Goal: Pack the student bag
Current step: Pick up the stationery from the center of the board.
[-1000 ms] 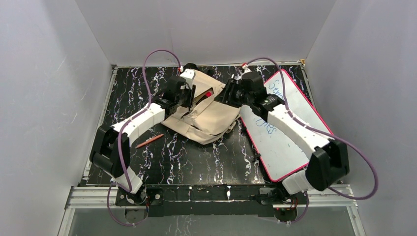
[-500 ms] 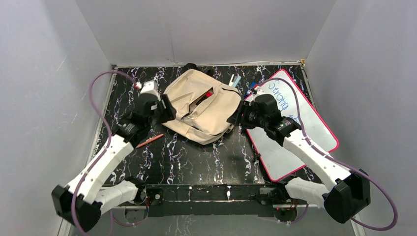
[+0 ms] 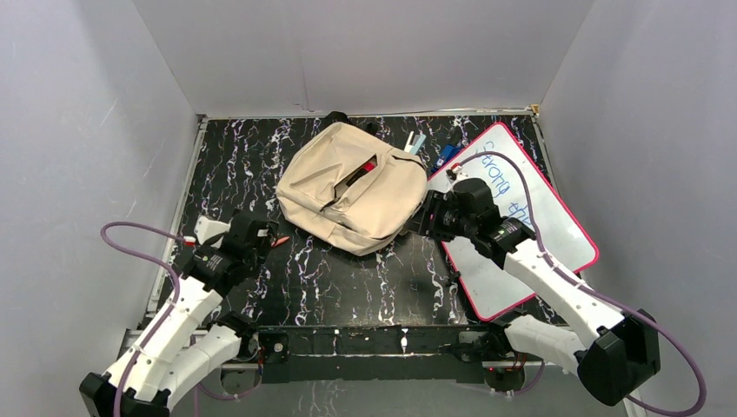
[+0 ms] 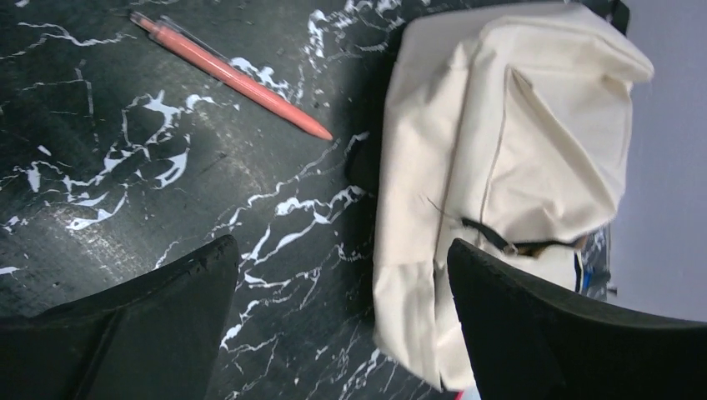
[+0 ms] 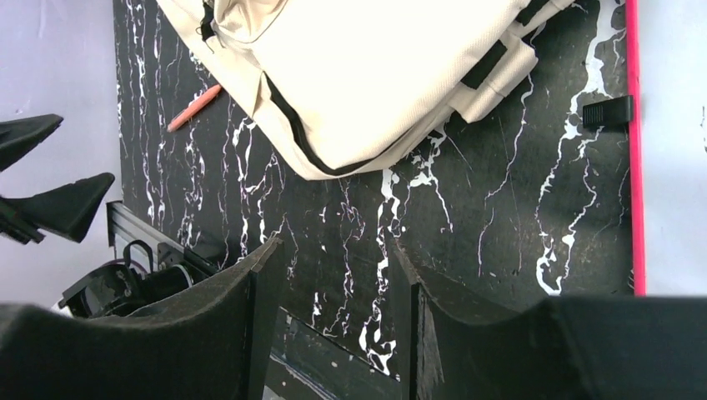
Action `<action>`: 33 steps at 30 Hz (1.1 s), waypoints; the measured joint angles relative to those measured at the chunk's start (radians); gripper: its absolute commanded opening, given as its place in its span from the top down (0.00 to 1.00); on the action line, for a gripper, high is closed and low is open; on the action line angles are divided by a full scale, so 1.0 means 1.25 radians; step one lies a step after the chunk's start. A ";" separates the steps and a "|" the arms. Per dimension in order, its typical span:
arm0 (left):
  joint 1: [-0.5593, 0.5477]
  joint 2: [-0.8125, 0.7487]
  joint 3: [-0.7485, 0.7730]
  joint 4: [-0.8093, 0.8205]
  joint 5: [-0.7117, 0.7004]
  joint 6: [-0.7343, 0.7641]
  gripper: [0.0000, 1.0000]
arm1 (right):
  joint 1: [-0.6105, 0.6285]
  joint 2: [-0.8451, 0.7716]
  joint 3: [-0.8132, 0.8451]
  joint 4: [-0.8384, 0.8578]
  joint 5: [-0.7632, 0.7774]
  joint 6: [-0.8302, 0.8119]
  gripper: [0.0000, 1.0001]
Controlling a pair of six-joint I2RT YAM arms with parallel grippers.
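Note:
The beige student bag [image 3: 348, 187] lies at the back middle of the table, its black zipper partly open with something red [image 3: 368, 166] showing in the gap. My left gripper [image 3: 263, 234] hovers near the bag's left front, wide open and empty; in the left wrist view the left gripper [image 4: 342, 267] frames bare table, with the bag [image 4: 508, 150] to its right. A red pen [image 4: 229, 73] lies on the table just beyond it. My right gripper [image 3: 420, 219] sits at the bag's right front corner; in the right wrist view the right gripper [image 5: 333, 250] is open over bare table, below the bag [image 5: 367, 75].
A pink-framed whiteboard [image 3: 530, 217] with blue writing lies right of the bag under my right arm. Small blue items [image 3: 445, 155] lie behind the bag's right corner. A black clip [image 5: 607, 110] sits by the whiteboard's frame. Grey walls close in three sides.
My left arm has pulled back from the bag toward the near left and its jaws have opened wide. The right gripper has drawn back and now sits at the bag's right front corner.

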 measured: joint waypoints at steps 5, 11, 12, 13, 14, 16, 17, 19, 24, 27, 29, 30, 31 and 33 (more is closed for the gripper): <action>0.010 0.096 0.010 -0.043 -0.047 -0.106 0.08 | 0.000 -0.031 -0.004 -0.011 0.000 0.017 0.43; 0.131 0.273 0.025 -0.011 0.011 -0.116 0.07 | 0.000 -0.042 -0.020 -0.016 -0.002 0.029 0.43; 0.158 0.287 0.024 0.005 0.029 -0.108 0.07 | 0.000 -0.042 -0.022 -0.017 -0.004 0.030 0.43; 0.184 0.300 0.022 0.022 0.047 -0.099 0.07 | 0.000 -0.042 -0.025 -0.017 -0.006 0.031 0.43; 0.210 0.312 0.022 0.040 0.066 -0.088 0.07 | 0.000 -0.042 -0.027 -0.019 -0.006 0.031 0.43; 0.252 0.336 0.022 0.074 0.099 -0.068 0.07 | 0.000 -0.044 -0.032 -0.020 -0.008 0.033 0.43; 0.268 0.351 0.022 0.090 0.114 -0.060 0.07 | 0.000 -0.046 -0.035 -0.020 -0.008 0.033 0.43; 0.284 0.382 0.023 0.108 0.136 -0.051 0.08 | 0.000 -0.053 -0.043 -0.022 -0.009 0.035 0.43; 0.296 0.474 0.060 0.101 0.191 -0.066 0.13 | 0.000 -0.061 -0.054 -0.028 -0.010 0.047 0.43; 0.299 0.511 0.082 0.097 0.214 -0.084 0.20 | 0.000 -0.063 -0.054 -0.028 -0.010 0.050 0.43; 0.300 0.518 0.083 0.096 0.224 -0.097 0.24 | 0.000 -0.067 -0.054 -0.028 -0.010 0.051 0.43; 0.300 0.519 0.083 0.095 0.226 -0.103 0.25 | 0.000 -0.068 -0.054 -0.028 -0.009 0.051 0.43; 0.301 0.519 0.083 0.095 0.227 -0.111 0.26 | 0.000 -0.070 -0.054 -0.028 -0.009 0.052 0.43; 0.305 0.519 0.083 0.092 0.226 -0.124 0.29 | 0.000 -0.073 -0.054 -0.029 -0.009 0.052 0.43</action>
